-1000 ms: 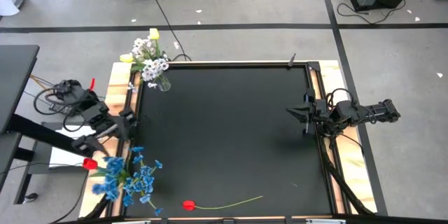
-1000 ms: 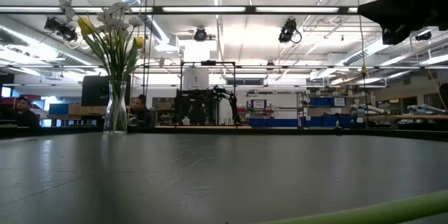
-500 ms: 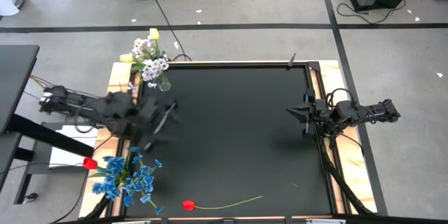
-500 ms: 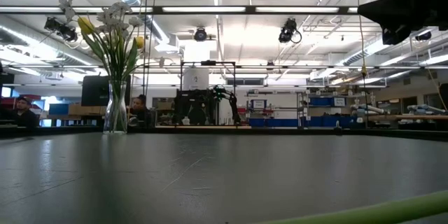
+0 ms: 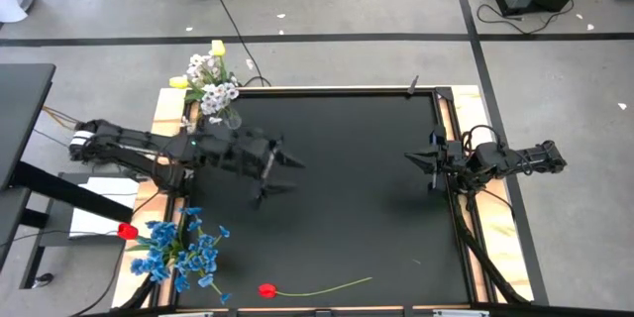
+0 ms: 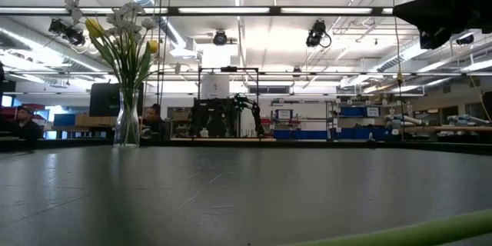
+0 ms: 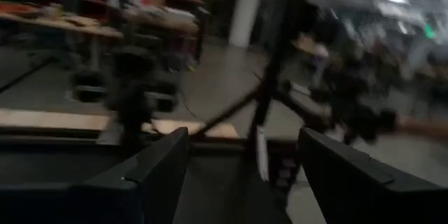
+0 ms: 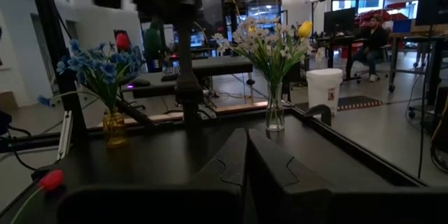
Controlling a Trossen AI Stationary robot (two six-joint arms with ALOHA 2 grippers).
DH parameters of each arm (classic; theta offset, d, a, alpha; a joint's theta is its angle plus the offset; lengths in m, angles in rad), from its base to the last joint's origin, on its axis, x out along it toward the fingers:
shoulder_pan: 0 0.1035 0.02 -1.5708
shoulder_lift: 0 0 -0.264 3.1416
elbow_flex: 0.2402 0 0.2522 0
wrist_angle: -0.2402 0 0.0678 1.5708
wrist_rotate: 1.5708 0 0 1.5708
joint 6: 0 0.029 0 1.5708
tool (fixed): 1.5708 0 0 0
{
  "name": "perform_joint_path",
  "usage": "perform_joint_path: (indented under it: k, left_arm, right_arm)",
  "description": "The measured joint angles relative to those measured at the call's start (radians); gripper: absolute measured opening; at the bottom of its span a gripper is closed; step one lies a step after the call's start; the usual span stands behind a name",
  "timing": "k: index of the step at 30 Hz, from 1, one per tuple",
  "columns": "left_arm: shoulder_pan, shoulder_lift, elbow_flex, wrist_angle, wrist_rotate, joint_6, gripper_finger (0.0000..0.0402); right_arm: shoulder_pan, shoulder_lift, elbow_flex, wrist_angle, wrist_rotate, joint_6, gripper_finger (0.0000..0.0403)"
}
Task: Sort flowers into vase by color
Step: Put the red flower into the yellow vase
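1. Where the black table mat meets its near edge, you have one red tulip on a thin green stalk lying flat, blossom toward your left side, the stalk running off to the right; nothing touches it.
2. At the near left corner, you see a small amber vase of blue blossom clusters with a second red tulip head poking out on its outer side.
3. Your left gripper hangs above the mat's left half, between the two vases and apart from both. Its fingers are spread wide with nothing between them.
4. Your right gripper waits over the mat's right edge, well apart from every flower. Its fingers are pressed together and hold nothing.
5. At the far left corner stands a clear glass vase of white blossom clusters and yellow tulips, upright.
6. Beyond the table, in the low view, you can make out a seated person in the room behind.
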Motion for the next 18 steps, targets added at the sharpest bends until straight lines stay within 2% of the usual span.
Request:
perform_joint_path:
  k: [6,10,11,15,18]
  left_arm:
    - [-0.068,0.164,0.213,-0.26,-0.066,0.089,0.0274]
    - [-0.052,0.197,0.294,-0.281,-0.09,0.042,0.0274]
    - [-0.047,0.198,0.303,-0.281,-0.094,0.03,0.0274]
    - [-0.032,0.189,0.308,-0.291,-0.133,-0.05,0.0274]
    - [-0.031,0.165,0.308,-0.316,-0.142,-0.071,0.0274]
  right_arm:
    - [0.0,0.0,0.0,0.002,0.003,0.0,0.0023]
    - [-0.001,0.0,0.0,0.069,0.097,-0.008,0.0023]
    - [-0.001,0.0,0.0,0.098,0.107,0.033,0.0023]
    - [-0.001,0.002,0.0,0.243,0.102,0.372,0.0023]
    - [-0.001,0.005,0.0,0.35,0.121,0.45,0.0023]
